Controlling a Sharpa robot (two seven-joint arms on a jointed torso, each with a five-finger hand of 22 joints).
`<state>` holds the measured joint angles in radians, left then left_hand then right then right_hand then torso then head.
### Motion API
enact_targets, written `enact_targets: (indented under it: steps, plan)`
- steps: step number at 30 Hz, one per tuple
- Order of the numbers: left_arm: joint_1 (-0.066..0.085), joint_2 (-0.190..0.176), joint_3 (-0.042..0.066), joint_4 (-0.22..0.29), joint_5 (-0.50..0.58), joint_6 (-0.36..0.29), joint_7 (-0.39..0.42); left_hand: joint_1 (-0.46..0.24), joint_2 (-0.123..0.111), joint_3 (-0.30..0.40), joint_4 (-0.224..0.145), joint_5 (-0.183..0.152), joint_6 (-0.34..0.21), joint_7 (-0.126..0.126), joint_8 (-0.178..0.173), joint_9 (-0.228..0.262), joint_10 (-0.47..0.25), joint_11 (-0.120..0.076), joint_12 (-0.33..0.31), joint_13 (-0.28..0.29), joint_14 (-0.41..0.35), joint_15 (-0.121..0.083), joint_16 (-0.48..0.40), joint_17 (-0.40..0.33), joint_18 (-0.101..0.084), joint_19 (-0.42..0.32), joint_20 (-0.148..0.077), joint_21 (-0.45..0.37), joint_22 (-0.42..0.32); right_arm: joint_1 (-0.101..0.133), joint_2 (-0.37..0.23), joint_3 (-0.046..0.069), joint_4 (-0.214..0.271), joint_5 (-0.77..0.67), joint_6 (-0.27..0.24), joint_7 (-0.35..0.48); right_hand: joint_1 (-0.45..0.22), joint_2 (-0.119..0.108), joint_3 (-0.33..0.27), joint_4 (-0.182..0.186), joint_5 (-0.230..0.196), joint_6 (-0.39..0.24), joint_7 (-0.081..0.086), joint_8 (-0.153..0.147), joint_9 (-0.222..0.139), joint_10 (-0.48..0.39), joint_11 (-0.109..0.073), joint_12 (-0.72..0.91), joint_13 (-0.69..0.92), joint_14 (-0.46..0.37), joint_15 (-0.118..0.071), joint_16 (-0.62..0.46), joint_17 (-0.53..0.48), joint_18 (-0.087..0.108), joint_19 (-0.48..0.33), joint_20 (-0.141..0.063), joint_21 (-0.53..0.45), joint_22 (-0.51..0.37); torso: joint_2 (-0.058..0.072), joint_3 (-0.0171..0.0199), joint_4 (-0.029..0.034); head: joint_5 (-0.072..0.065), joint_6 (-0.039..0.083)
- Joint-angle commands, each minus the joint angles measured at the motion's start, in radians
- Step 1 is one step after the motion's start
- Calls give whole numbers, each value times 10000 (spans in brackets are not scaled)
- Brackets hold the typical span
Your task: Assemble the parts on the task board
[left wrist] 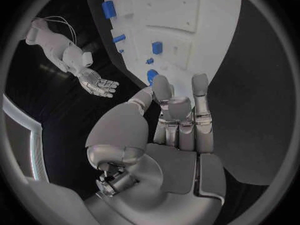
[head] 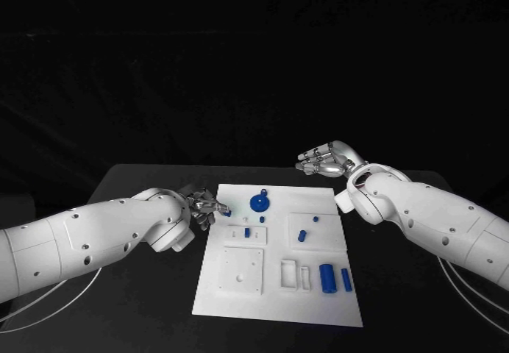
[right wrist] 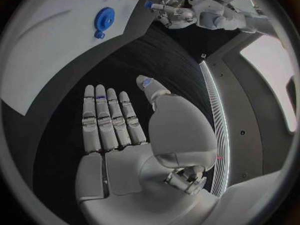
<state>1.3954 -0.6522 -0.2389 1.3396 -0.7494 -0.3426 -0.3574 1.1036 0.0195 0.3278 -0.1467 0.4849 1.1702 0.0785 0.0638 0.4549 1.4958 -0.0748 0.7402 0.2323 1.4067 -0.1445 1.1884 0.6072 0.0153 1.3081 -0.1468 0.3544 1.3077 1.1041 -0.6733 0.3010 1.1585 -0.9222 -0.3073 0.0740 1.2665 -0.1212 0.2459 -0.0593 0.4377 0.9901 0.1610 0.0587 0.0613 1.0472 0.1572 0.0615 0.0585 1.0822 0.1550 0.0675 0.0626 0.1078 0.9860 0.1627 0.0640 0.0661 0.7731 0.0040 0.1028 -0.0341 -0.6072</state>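
Table (head: 127, 294): black, matte, flat; bears the board between the two arms.

Task board (head: 318, 309): white rectangular plate, smooth, with raised square blocks and shallow recesses moulded in; it lies between the two hands, its far-left corner just beside the left hand.

Left arm (head: 85, 239): white glossy shell with small dark fastener holes, reaching in toward the board's upper left edge.

Right arm (head: 446, 224): same white shell, angled up past the board's upper right corner.

Left hand (head: 201, 202): silver metal, segmented fingers; it pinches a small blue part (head: 225, 212) at its fingertips, right at the board's edge. In the left wrist view the fingers (left wrist: 180, 110) curl together toward the board.

Right hand (head: 326, 160): silver, held off the board beyond its far right corner; in the right wrist view the palm (right wrist: 125, 160) is flat, fingers straight and side by side, thumb apart, holding nothing.

Blue disc part (head: 259, 203): round, wheel-like with a small lug, on the board just beside the left hand.

Two blue cylinders (head: 328, 277): upright-lying pegs, side by side in the board's near right area, well apart from both hands.

Small blue pegs (head: 301, 236): short, set in the board's middle blocks.
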Motion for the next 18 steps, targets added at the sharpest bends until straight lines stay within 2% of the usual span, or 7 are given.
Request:
enact_targets:
  steps: [1,8,12,18]
  plan:
    - [-84,-52,-14,227,364,-1083,303,0,-29,68,8,46,1895,-1160,32,2129,184,-359,20,12,66,-2,-51,-4,37,80,-7,62,189,-5,-13,5,31,17,74,87,85,-2,-15,-3,57,-59,-9,14,-12,-63,1,-29,-9,-62,-9,-46,-9,173,-54,-6,44,-11,18,-5,-18,45,-21]
    - [-164,-46,-35,509,537,-1073,252,-32,-27,87,-9,57,1896,-1161,31,2135,184,-359,16,15,66,-4,-75,-17,19,71,-19,66,185,-5,-27,5,46,19,70,86,85,-2,-15,-3,57,-59,-9,14,-12,-63,1,-29,-9,-62,-9,-46,-9,173,-54,-6,44,-11,11,9,-9,39,-86]
    - [-183,-3,-38,528,518,-939,64,-48,-23,92,-12,56,1900,-1161,32,2136,184,-355,9,14,68,-2,-78,-6,11,60,-20,65,185,-5,-28,5,53,19,71,84,85,-2,-15,-3,57,-59,-9,14,-12,-63,1,-29,-9,-62,-9,-46,-9,173,-54,-6,44,-11,16,-1,-20,36,-106]
    - [-239,40,-40,545,428,-611,-244,-198,1,189,-113,258,1913,-1170,36,2244,185,-354,25,31,68,2,-62,57,24,38,-9,105,191,-5,-40,5,51,21,75,83,85,-2,-15,-3,57,-59,-9,14,-12,-63,1,-29,-9,-62,-9,-46,-9,173,-54,-6,44,-11,20,-1,-17,27,-129]
